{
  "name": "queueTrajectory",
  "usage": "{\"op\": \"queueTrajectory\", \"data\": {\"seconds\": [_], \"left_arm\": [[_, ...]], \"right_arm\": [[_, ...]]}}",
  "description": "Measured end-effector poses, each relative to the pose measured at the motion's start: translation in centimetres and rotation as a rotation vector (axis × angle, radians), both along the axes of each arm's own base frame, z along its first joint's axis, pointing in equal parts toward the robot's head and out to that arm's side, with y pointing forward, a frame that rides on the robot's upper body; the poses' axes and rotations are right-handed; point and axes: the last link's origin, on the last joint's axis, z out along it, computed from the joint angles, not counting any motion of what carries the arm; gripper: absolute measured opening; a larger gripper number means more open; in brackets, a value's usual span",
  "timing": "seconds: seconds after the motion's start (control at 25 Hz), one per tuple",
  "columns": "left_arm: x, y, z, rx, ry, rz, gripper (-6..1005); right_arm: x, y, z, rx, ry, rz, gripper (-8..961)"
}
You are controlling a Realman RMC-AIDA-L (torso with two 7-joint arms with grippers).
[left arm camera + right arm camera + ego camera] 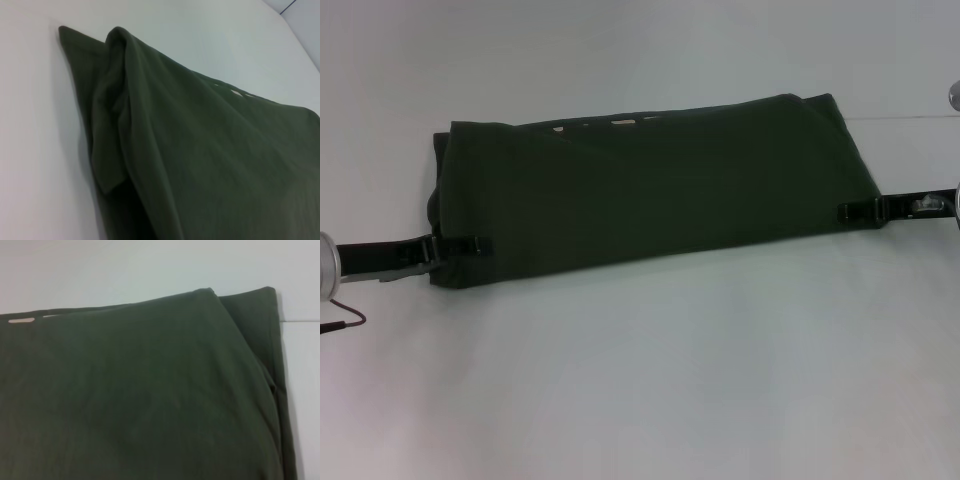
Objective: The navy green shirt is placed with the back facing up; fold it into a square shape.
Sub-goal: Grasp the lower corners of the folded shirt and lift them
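The navy green shirt lies on the white table as a long band folded lengthwise, running left to right. Bits of pale pink lettering peek out at its far edge. My left gripper is open at the band's left end near the front corner, with one black finger lying on top of the cloth. My right gripper is open at the right end in the same way. The left wrist view shows the bunched left end of the shirt. The right wrist view shows the shirt's layered right corner.
The white table extends in front of the shirt and behind it. A seam line in the table runs off to the far right. A thin cable hangs by the left arm.
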Motion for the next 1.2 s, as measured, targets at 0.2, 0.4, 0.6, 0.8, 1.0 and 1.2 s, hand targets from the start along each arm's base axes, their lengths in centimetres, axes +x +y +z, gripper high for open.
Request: {"op": "queueTrajectory", "data": {"seconds": [0.2,0.4,0.6,0.8,1.0,1.2], "left_arm": [[0.0,-0.01,-0.02,0.0,0.0,0.0,843],[-0.04,-0.06,-0.06,-0.002,-0.001,0.001,716],[-0.07,-0.09,-0.08,-0.002,0.0,0.001,717],[-0.04,-0.09,-0.11,-0.004,0.001,0.0,716],[-0.02,-0.06,-0.08,-0.004,0.001,0.0,717],[0.0,-0.05,-0.09,-0.004,0.0,0.0,717]], "right_arm": [[0.17,-0.11,0.01,0.0,-0.002,-0.003,641],[0.3,-0.2,0.01,0.0,-0.003,-0.005,606],[0.35,-0.24,0.0,-0.001,-0.004,-0.007,606],[0.39,-0.22,0.1,0.0,-0.006,-0.006,607],[0.42,-0.2,0.19,0.0,-0.007,-0.006,602],[0.42,-0.21,0.21,-0.001,-0.007,-0.006,597]]}}
